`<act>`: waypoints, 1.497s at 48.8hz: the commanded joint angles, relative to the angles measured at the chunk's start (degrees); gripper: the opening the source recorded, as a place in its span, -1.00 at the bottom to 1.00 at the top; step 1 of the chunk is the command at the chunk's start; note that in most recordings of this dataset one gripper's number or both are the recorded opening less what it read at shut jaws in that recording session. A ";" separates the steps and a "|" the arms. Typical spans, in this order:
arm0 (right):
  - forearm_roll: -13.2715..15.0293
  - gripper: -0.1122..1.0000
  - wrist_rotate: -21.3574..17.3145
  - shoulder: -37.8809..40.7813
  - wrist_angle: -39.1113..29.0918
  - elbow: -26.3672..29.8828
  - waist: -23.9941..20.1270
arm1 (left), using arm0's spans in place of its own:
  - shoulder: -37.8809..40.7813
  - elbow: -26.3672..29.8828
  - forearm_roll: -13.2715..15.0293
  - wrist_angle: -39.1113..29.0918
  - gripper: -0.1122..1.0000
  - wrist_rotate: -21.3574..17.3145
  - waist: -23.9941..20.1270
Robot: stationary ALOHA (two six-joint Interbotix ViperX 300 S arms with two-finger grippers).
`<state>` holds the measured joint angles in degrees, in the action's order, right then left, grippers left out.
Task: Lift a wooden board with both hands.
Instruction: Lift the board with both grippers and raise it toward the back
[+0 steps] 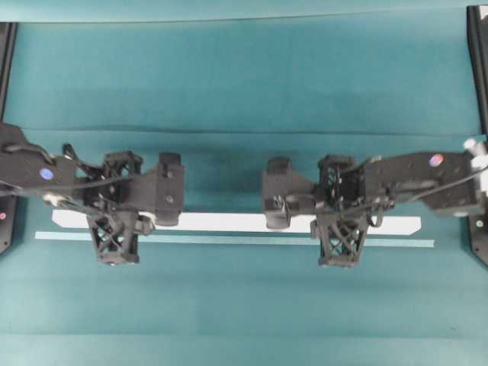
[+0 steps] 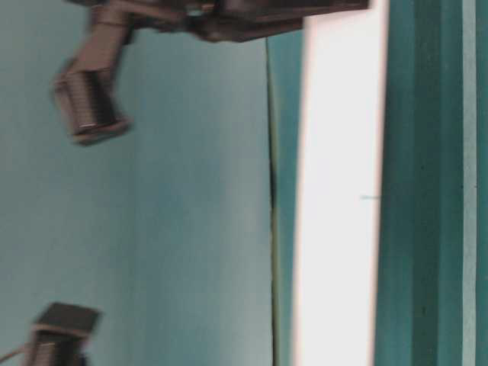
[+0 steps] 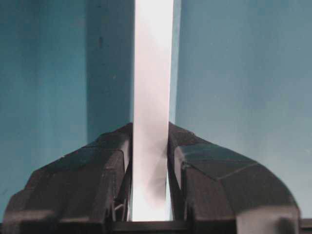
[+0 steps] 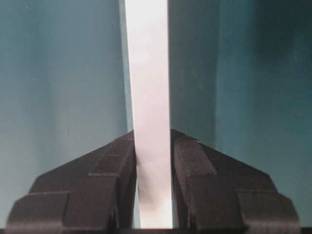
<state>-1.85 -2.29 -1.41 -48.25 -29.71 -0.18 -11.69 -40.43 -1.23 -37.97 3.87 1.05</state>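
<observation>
Overhead view: wooden board (image 1: 229,222) runs left to right across the teal tabletop (image 1: 244,76), angled ends visible, a thin pale teal strip (image 1: 229,240) lying parallel just in front of it. Left tool (image 1: 114,238) sits over the board near its left end, right tool (image 1: 341,240) over it near the right end; the bare middle stretch of board shows between them.

Wrist views give what overhead hides: left tool (image 3: 150,195) has both fingers (image 3: 83,185) pressed flat against the board's (image 3: 152,97) sides, clamped on it. Right tool (image 4: 153,195) likewise, fingers (image 4: 214,190) tight on the board (image 4: 148,87).

Table-level view is turned sideways and blurry; the board (image 2: 339,191) reads as a bright band with teal surface on both sides, probably clear of the tabletop, though contact cannot be confirmed.

Open tabletop lies behind and in front of the board; black frame edges (image 1: 476,61) stand only at the far left and right margins.
</observation>
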 commanded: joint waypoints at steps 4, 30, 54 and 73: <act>-0.09 -0.42 0.26 -2.29 -5.54 3.96 0.88 | -4.66 3.52 -0.09 -3.96 -0.49 0.18 -0.70; 0.00 -0.42 0.18 -5.54 -21.62 16.00 1.76 | -8.26 13.62 -0.09 -16.79 -0.49 0.09 -2.64; 0.44 -0.42 0.26 -5.62 -33.75 27.07 2.02 | -8.79 25.14 -0.09 -28.39 -0.49 0.26 -4.31; 1.41 -0.42 0.26 -5.27 -42.19 38.58 2.11 | -8.44 34.54 0.00 -34.89 -0.49 0.26 -4.57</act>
<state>-0.44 -2.20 -6.42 -90.62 5.80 2.11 -19.34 -9.93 -1.23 -72.86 3.87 -3.08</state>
